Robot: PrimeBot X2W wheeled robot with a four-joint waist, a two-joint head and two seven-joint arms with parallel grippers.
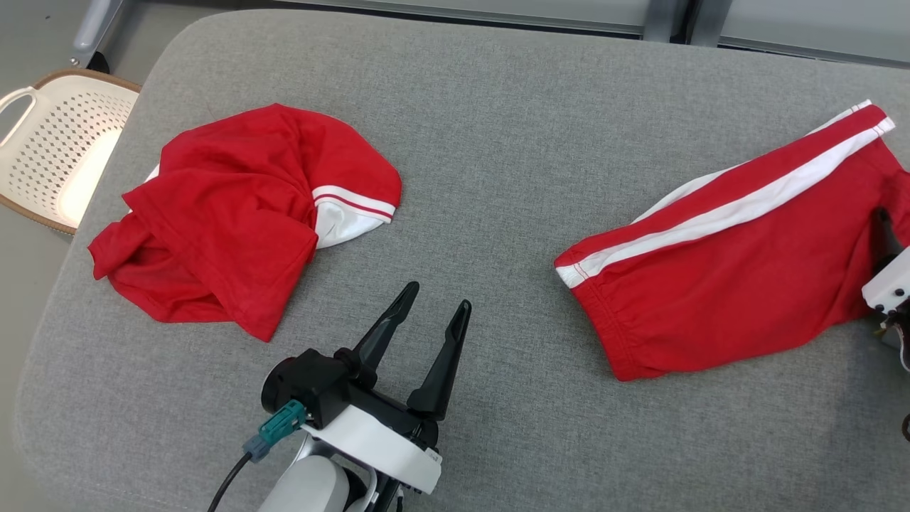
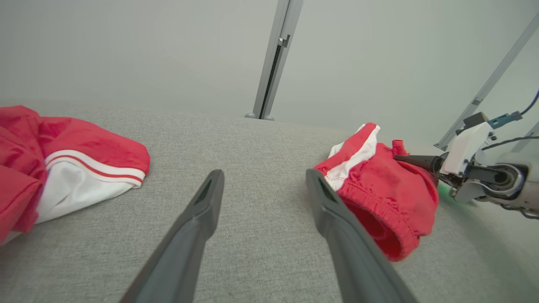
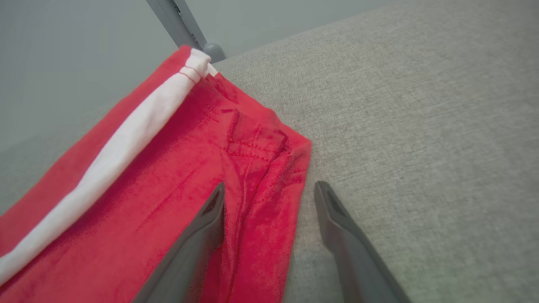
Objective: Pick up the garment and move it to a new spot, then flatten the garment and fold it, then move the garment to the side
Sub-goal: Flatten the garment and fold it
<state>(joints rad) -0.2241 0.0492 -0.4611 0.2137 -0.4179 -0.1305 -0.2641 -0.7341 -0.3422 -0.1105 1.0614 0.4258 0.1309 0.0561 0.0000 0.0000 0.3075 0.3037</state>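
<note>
on the left part of the grey fabric surface (image 1: 498, 142) lies the garment (image 1: 234, 213), crumpled in a heap. red cloth is bunched and folded over itself, with one white sleeve with red-and-white trim poking out on the side facing the middle. left wrist view has the garment (image 2: 63, 168) at its left edge, sleeve and trim toward the camera.

left gripper (image 1: 439, 297) sits low centre in head view, over bare grey cloth. it is near the garment's lower corner but apart from it, fingers spread. in its own view the left gripper (image 2: 265, 174) shows two dark fingers wide apart with plain surface in the gap.

red shorts (image 1: 725, 284) with a white side stripe lie on the right part of the surface, well apart from the garment, elastic waistband toward the middle.

right gripper (image 3: 270, 186) is at the far-right end of the shorts, fingers apart, not clamped. one finger is over the red cloth and the other over bare grey, with a stitched folded edge of the shorts in the gap. cannot tell if the fingers touch the cloth. head view shows its white housing at the right edge, beside the shorts.

cream perforated basket (image 1: 71, 142) with a handle sits on the floor off the surface's upper-left corner. grey metal post (image 2: 273, 59) stands behind the far edge.
</note>
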